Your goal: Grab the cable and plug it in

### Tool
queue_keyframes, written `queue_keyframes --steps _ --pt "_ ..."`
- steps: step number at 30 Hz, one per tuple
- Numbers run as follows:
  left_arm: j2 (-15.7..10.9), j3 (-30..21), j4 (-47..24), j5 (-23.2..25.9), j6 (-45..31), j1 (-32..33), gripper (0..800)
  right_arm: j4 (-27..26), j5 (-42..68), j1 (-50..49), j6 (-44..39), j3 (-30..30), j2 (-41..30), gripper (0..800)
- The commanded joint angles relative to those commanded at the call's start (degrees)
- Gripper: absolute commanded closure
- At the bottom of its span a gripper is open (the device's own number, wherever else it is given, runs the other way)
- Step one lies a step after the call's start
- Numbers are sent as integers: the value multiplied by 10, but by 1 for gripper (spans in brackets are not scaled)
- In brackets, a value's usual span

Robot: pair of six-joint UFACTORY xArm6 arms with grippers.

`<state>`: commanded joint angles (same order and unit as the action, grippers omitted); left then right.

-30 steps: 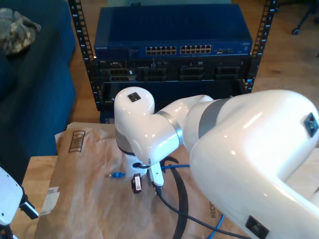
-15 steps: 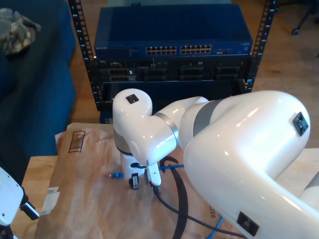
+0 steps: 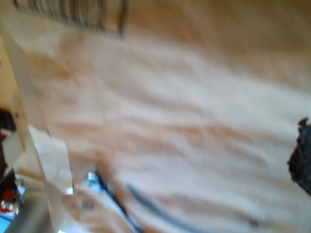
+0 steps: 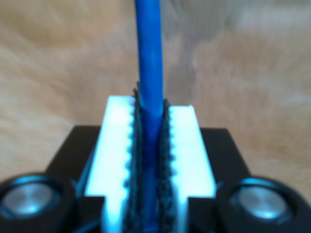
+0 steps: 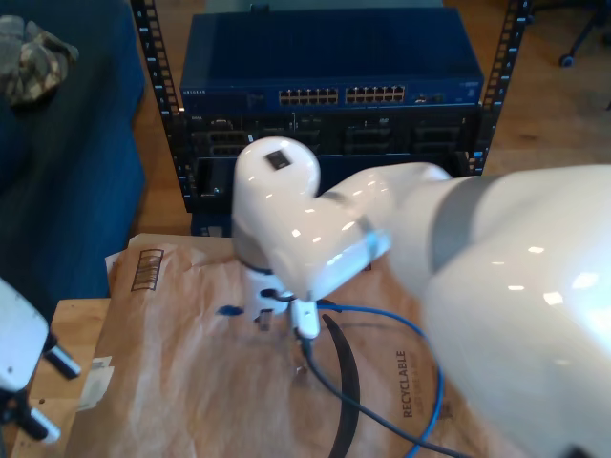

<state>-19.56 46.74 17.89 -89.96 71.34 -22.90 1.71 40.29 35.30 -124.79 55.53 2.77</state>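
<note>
The cable is thin and bright blue, and it runs straight between the white toothed fingers of my second gripper, which is shut on it. In the exterior view that gripper hangs under the big white arm, just above the brown paper. The cable's short plug end sticks out toward the exterior view's left. The rest of the cable trails to the right and loops down. My first arm's white end sits at the exterior view's lower left edge; its jaws are too blurred to read.
A dark blue network switch with rows of ports sits in a black rack behind the paper. Crumpled brown packing paper covers the table. A thick dark robot cable curves across it. A blue couch stands at the exterior view's left.
My second gripper has risen and shifted slightly toward the rack with the cable in it. The plug end has lifted off the paper, and more blue cable shows trailing to the right.
</note>
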Motion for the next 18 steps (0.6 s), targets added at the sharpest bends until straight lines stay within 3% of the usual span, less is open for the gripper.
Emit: queue_keyframes --steps 4,8,14,18 --pt "18 45 11 0 48 74 0 -1 12 -56 7 -91 -113 790" --pt "32 100 61 1 93 159 0 4 58 -104 34 -142 -209 791" --pt "67 161 148 5 96 200 0 11 149 -134 37 -155 -332 792" --pt "91 230 198 2 97 219 0 28 193 -134 37 -156 -381 792"
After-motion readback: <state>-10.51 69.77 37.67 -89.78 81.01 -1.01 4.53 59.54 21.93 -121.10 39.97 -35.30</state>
